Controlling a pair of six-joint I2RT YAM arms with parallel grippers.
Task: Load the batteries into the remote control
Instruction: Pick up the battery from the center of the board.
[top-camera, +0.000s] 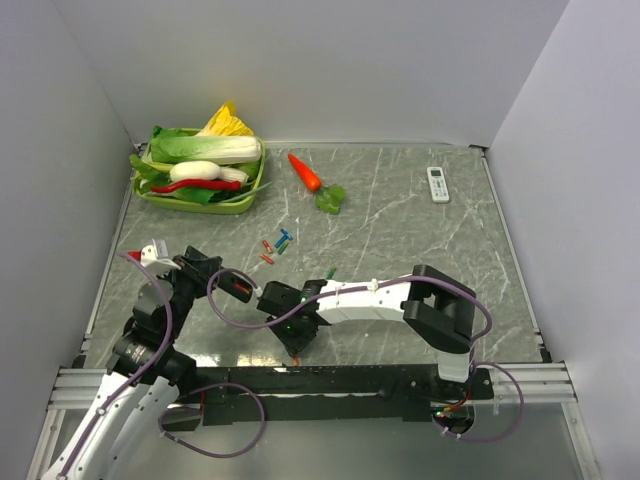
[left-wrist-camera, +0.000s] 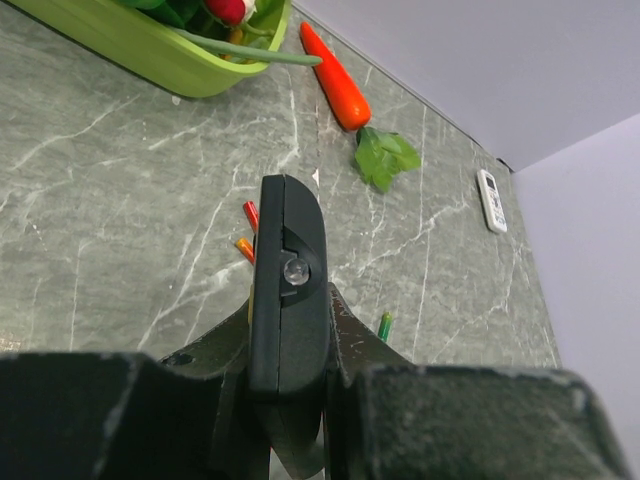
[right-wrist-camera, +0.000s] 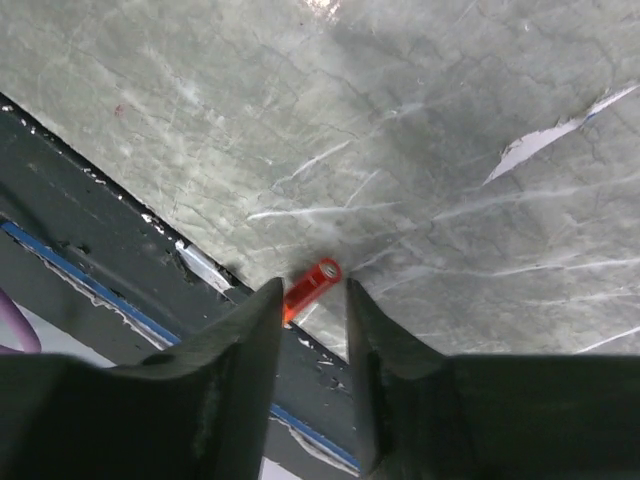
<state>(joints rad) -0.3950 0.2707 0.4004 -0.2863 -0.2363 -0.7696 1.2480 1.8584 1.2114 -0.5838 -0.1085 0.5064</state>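
Two grippers over the near part of the grey marbled table (top-camera: 400, 250). Nearest, at the very front edge: right gripper (right-wrist-camera: 312, 292), pointed down, jaws partly open, straddling one red-orange battery (right-wrist-camera: 314, 282). Lying slantwise on the stone right beside the dark frame rail (right-wrist-camera: 120, 240), narrower than the gap around it; no sure grip on it — contact with either finger impossible to judge.

Just left of that and a little further in: left gripper (left-wrist-camera: 290, 345), clamped tight on the black remote control (left-wrist-camera: 287, 250). Held on edge, one end pointing away across the table, a small round window on the end facing the wrist camera.

Beyond the remote control, on the table: a red battery (left-wrist-camera: 250, 214) and an orange battery (left-wrist-camera: 245, 248) close together, partly hidden behind its left side; a green battery (left-wrist-camera: 384, 325) alone to the right. Seen from above, a blue battery (top-camera: 285, 237) in that small cluster as well.

Further back: a carrot (top-camera: 305, 172) with a leafy sprig (top-camera: 330, 198) just beside its thick end, and left of them a lime-green tray (top-camera: 240, 205) heaped with vegetables. Far right, near the back wall — a white remote (top-camera: 438, 184), well apart from everything else.
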